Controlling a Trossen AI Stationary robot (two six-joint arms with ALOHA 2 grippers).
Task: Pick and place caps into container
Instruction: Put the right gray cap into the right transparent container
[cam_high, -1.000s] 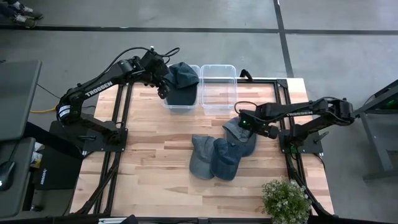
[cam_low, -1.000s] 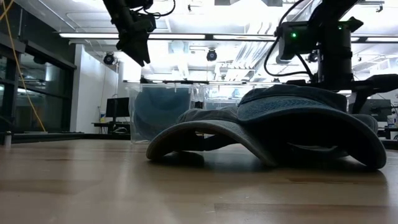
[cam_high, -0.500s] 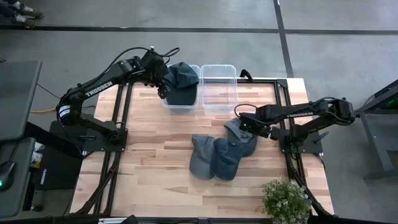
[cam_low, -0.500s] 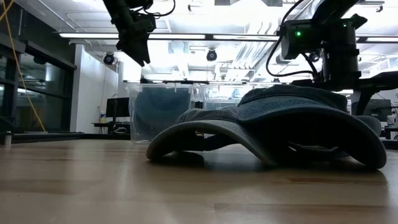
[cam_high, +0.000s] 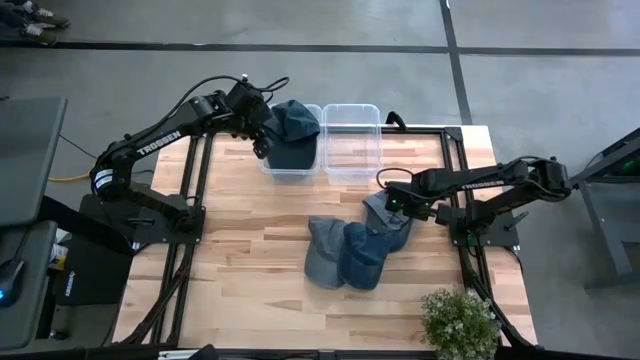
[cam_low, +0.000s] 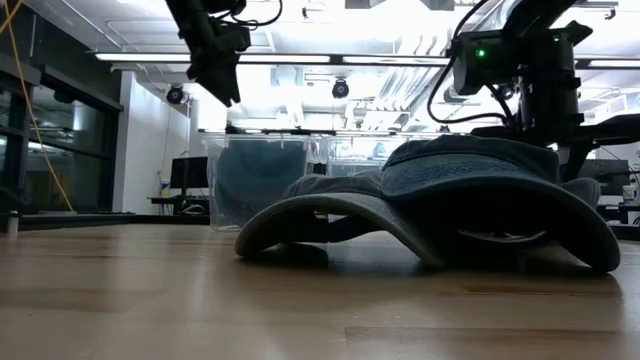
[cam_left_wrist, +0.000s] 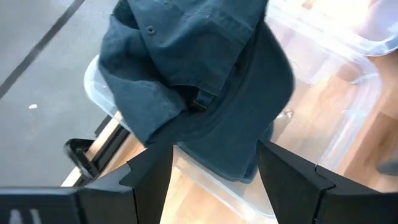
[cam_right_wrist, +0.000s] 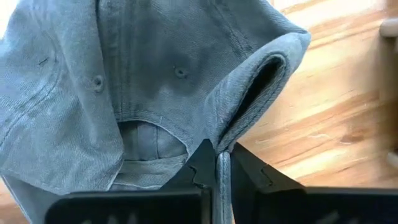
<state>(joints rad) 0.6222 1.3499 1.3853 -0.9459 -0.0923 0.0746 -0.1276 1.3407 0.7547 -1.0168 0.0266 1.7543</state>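
Three denim caps lie bunched mid-table: a grey-blue one, a darker one, and a grey-blue one at the right. My right gripper is shut on that right cap. A dark blue cap lies draped over the rim of the left clear bin, partly inside it. My left gripper hangs open just above that cap, its fingers apart from the cloth. In the low view the caps fill the foreground. My right gripper pinches the cap's lower rear edge between its two shut fingers, just beside the arched back opening. The cloth stands up in a small fold at the fingertips. The fingers point almost straight down, the arm reaching in from the table's right side. The cap rests on the table.
A second clear bin stands right of the first at the far edge. A potted plant sits at the near right corner. Bare wood shows left of the caps and along the near edge.
My right gripper has edged a little toward the table's right edge at the grey-blue cap. The other caps lie where they were.
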